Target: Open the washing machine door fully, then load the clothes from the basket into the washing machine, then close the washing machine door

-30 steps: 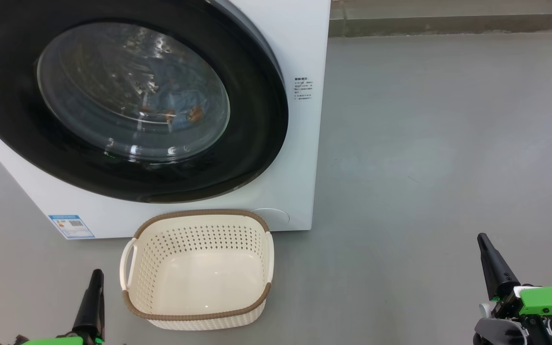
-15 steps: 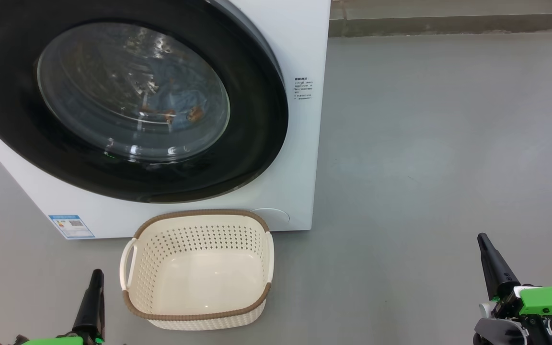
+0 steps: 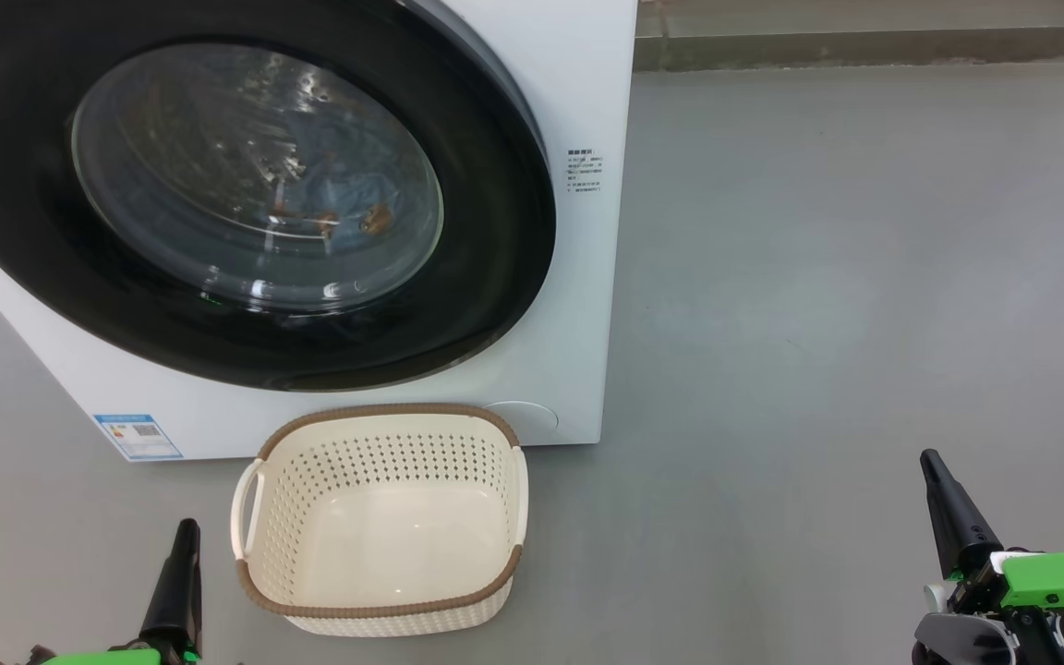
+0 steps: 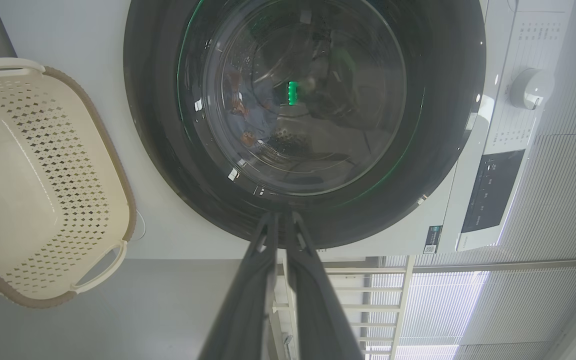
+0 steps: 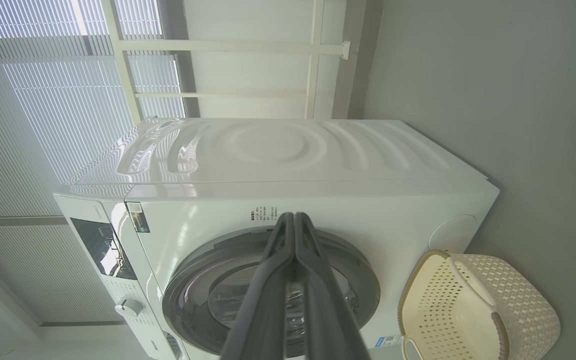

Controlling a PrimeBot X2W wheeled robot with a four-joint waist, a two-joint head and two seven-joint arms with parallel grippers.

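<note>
L gripper & R gripper are pinched together, nothing held, parked low either side of basket, which is seen empty. Beyond, door looks flush w/ washer; clothes are glimpsed behind glass. Latch should be confirmed, arms held clear.

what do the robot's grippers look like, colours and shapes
Both look alike: the left gripper and right gripper each have long tapering matte black fingers on a bright green housing. The right one also shows a small white fitting and a dark grey wrist body.
</note>
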